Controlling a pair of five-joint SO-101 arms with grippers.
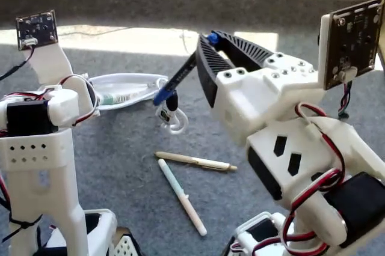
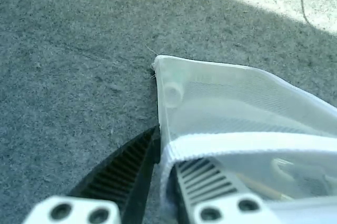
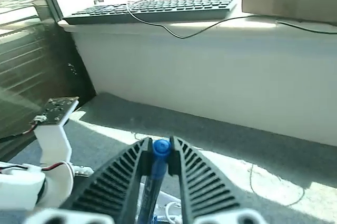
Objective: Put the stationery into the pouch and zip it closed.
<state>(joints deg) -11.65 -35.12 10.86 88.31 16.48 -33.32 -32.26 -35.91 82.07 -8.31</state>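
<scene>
Two unpacked: beige pen (image 1: 195, 161), white pen (image 1: 180, 196)
Left gripper (image 2: 160, 145): clamping translucent pouch (image 2: 237, 103)
Right gripper (image 3: 160, 141): grasping blue pen (image 1: 177, 79)
Zipping: pending

Left tool (image 2: 162, 148) sits low, its jaws pinched on the pouch (image 2: 226, 103) edge. Right tool (image 3: 160, 148) is held aloft, jaws clamped around a pen (image 1: 174, 85).

pouch (image 1: 129, 91) behind, two pens (image 1: 195, 161) before (on carpet (image 1: 120, 148))
</scene>
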